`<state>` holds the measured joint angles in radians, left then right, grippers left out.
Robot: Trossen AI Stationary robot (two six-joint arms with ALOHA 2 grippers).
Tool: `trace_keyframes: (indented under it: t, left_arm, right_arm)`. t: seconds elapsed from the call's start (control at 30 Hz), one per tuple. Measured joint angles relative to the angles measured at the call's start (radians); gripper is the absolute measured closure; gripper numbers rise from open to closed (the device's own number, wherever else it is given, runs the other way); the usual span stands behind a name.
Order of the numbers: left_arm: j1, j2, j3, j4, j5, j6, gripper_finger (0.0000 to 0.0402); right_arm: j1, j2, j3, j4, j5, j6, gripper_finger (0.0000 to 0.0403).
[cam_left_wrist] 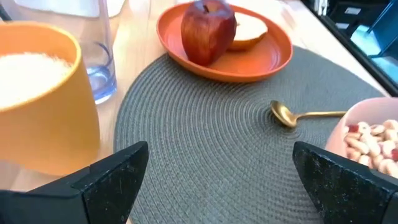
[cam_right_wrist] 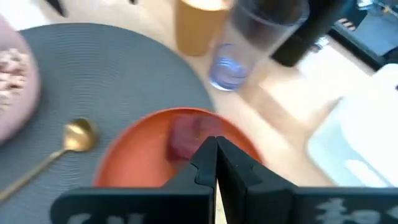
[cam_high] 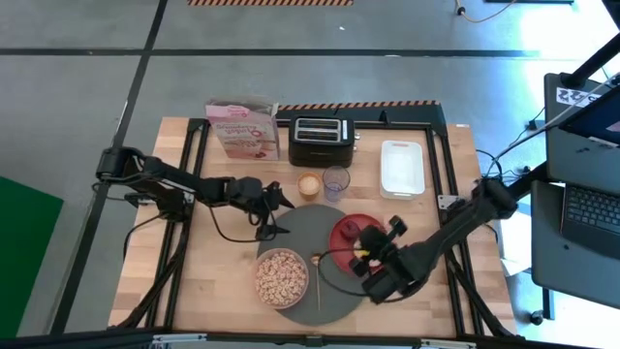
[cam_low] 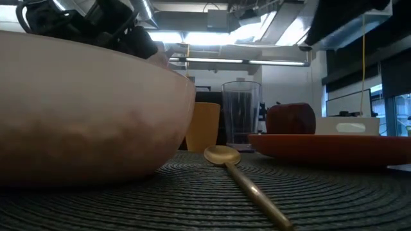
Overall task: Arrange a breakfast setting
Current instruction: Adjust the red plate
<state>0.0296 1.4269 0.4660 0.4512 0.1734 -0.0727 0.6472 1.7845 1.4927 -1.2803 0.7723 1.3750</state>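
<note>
A round dark-grey mat [cam_high: 325, 228] lies at the table's near middle. A pale bowl [cam_high: 281, 278] of tan cereal [cam_left_wrist: 373, 140] and a red plate [cam_high: 341, 244] rest on it. The plate carries a dark-red apple [cam_left_wrist: 208, 31] and a bagel half [cam_left_wrist: 249, 28]. A thin golden spoon [cam_high: 317, 281] lies flat on the mat between bowl and plate. My left gripper [cam_high: 278, 215] hangs open over the mat's left edge, pointing toward the plate, with nothing between its fingers [cam_left_wrist: 124, 168]. My right gripper [cam_right_wrist: 211, 149] is shut above the plate's near side, holding nothing.
An orange cup [cam_high: 308, 185] and a clear glass [cam_high: 336, 181] stand just beyond the mat's far edge. Behind them are a black toaster [cam_high: 320, 141] and a pink cereal box [cam_high: 242, 131]. A white tray [cam_high: 401, 168] sits at the far right.
</note>
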Motion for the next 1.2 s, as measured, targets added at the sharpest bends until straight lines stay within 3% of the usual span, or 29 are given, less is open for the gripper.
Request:
trace_keyframes:
  t: [0.13,0.33,0.43,0.6,0.7,0.9,1.2]
  left_arm:
    - [0.000,-0.013,0.001,0.000,0.000,0.001,0.0005]
    - [0.003,-0.013,0.001,-0.069,-0.005,0.001,0.0005]
    - [0.003,-0.013,0.001,-0.102,-0.007,0.001,0.0005]
    - [0.003,-0.013,0.002,-0.131,-0.008,0.001,0.0005]
    - [0.003,-0.013,0.002,-0.130,-0.008,-0.001,0.0005]
    - [0.003,-0.013,0.002,-0.130,-0.008,-0.003,0.0005]
    - [0.002,-0.013,0.002,-0.146,-0.047,-0.004,0.0005]
  right_arm:
    - [0.000,-0.124,-0.174,0.062,-0.038,0.006,0.0395]
    - [-0.004,-0.344,-0.558,0.398,-0.142,0.028,0.0395]
    - [-0.014,-0.431,-0.689,0.490,-0.160,0.036,0.0395]
    - [-0.050,-0.538,-0.759,0.472,-0.171,0.022,0.0383]
    - [-0.076,-0.567,-0.796,0.445,-0.246,0.020,0.0350]
    - [-0.079,-0.613,-0.901,0.604,-0.287,0.036,0.0287]
    - [-0.079,-0.620,-1.019,0.792,-0.330,0.058,0.0274]
